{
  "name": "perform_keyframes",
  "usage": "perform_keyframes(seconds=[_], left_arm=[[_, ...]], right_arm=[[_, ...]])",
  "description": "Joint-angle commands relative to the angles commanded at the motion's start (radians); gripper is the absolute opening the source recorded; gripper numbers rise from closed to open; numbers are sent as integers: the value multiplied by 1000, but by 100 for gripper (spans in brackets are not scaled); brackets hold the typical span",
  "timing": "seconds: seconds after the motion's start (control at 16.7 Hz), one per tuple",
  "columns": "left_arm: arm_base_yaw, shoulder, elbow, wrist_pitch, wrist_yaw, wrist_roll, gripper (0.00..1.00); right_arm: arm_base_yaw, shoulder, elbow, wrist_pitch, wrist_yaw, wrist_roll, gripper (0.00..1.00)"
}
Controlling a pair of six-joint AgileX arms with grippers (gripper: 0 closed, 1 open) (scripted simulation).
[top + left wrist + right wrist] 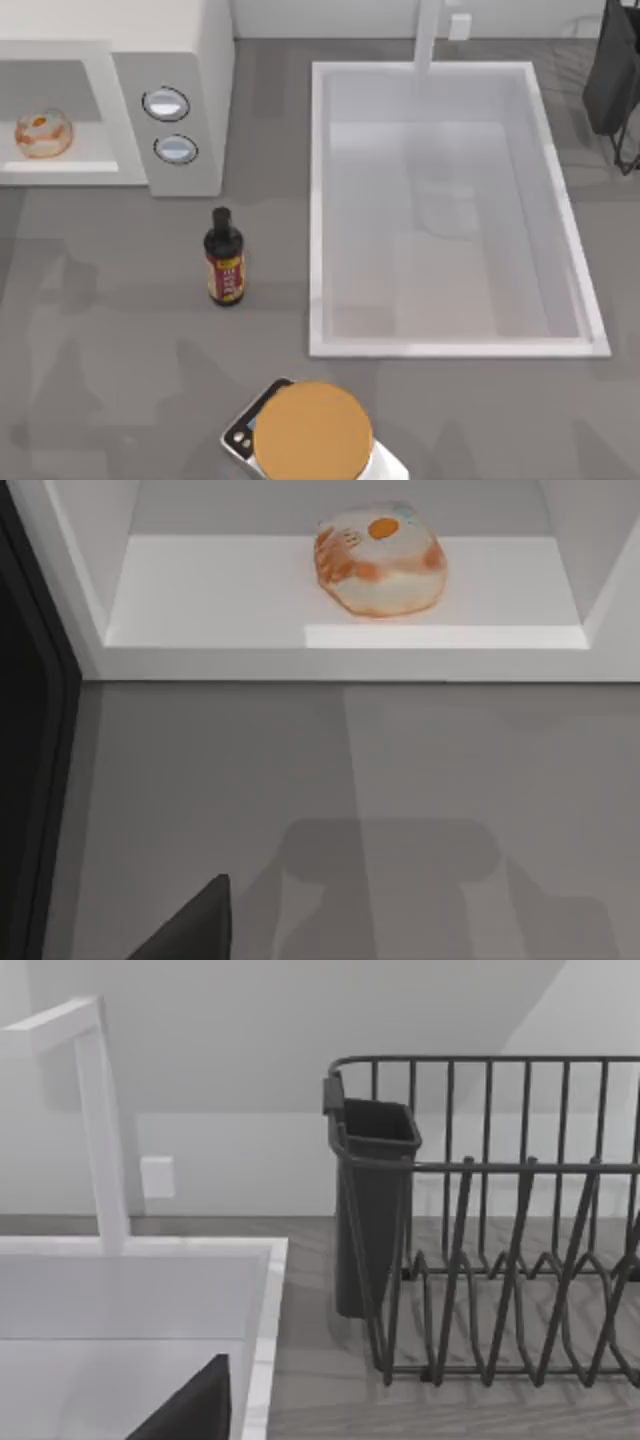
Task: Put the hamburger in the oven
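The hamburger [43,133] is a small pale bun with orange patches. It rests on the floor of the oven's [190,60] open front cavity at the table's far left, touching no gripper. In the left wrist view the hamburger [380,560] lies well inside the white cavity, and a dark edge of my left gripper [190,930] hangs above the grey counter in front of the oven, apart from the bun. A dark edge of my right gripper [190,1405] sits over the sink's corner, near the dish rack.
Two silver dials [166,103] sit on the oven's side panel. A dark bottle [224,258] stands before the oven. A large white sink [318,200] with a faucet [428,35] takes up the middle right. An orange-brown disc [312,432] lies at the front. A dish rack [500,1240] stands far right.
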State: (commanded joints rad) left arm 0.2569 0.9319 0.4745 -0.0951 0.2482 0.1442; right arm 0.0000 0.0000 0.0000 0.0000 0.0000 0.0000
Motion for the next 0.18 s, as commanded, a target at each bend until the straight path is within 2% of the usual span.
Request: perform_keyframes(seconds=[0.18], left_arm=[[-1, -31, 29, -32, -1, -1, 100]], right_arm=[[0, 0, 0, 0, 0, 0, 100]])
